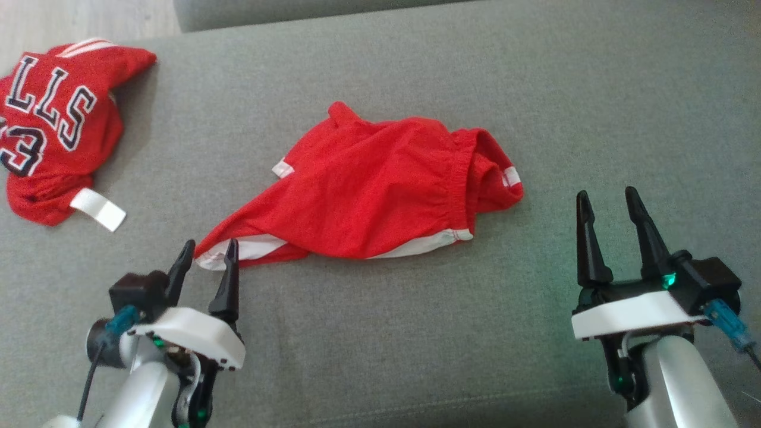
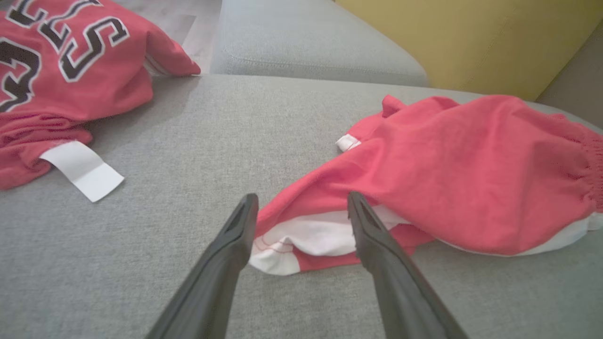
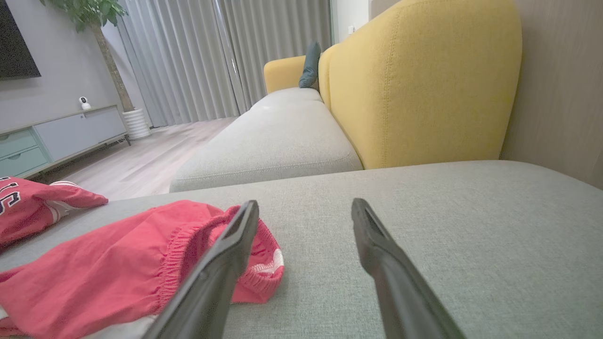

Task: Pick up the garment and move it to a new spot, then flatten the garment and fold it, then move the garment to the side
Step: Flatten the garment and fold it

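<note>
The red shorts (image 1: pixel 380 190) lie crumpled in the middle of the grey sofa cushion (image 1: pixel 416 345), with the waistband (image 1: pixel 458 178) toward the right and one leg trailing to a point at the lower left. The left hand (image 1: pixel 211 242) is spread open, its two fingers straddling that leg end so that the white hem (image 2: pixel 301 238) sits between them in the left wrist view; it grips nothing yet. The right hand (image 1: pixel 606 191) is open too, off to the right of the shorts and apart from them. The step in hand looks like the first pick-up. To do it well, the left hand should reach a little lower and further in before closing, so it pinches red cloth and white trim together rather than a thin edge that could slip out (the leg end is folded on itself, so a deep bite will likely catch several layers, which is fine for carrying). The right hand would best take the waistband side, so the shorts lift spread between two points, not bundled. The carry should keep away from the jersey (image 1: pixel 53 137) at the far left.
</note>
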Motion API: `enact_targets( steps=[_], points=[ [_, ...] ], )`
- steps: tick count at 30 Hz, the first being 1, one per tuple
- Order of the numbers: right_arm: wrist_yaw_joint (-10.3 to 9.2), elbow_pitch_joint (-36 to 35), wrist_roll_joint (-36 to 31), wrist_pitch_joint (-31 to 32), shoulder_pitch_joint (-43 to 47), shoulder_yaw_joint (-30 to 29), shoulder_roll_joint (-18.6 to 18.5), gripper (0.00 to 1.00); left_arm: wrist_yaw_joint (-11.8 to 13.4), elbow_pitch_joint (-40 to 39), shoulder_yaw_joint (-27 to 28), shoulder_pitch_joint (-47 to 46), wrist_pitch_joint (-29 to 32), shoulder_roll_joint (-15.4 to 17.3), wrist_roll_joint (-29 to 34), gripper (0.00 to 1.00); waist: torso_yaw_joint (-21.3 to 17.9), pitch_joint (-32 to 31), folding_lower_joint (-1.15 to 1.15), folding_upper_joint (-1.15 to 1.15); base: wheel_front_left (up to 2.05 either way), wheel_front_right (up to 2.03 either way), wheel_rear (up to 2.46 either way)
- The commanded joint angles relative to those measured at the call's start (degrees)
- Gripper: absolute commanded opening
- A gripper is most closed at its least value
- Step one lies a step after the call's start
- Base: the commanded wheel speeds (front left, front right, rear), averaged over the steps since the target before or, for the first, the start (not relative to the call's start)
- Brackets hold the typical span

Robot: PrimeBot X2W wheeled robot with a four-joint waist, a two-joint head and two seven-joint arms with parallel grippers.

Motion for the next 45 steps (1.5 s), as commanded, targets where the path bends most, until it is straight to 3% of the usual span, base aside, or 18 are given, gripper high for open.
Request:
enact_targets(
  steps=[1,21,45],
  points=[
    [0.43,-1.6,-0.5,-0.6,-0.4,1.2,-0.3,1.0,-0.4,-1.9,2.8,-0.2,-0.7,0.7,0.5,1.0,0.5,-0.9,0.0,0.0,0.0,0.0,0.0],
    [0.43,-1.0,-1.3,-0.6,4.1,2.2,-0.3,1.0,-1.8,-8.1,9.2,9.4,-0.8,-8.5,7.2,1.0,5.0,-10.7,0.0,0.0,0.0,0.0,0.0],
    [0.43,-0.9,-1.1,-0.6,4.8,2.6,-0.3,1.0,-3.7,-7.6,12.1,10.9,-0.8,-10.7,10.0,1.0,5.2,-11.3,0.0,0.0,0.0,0.0,0.0]
  ],
)
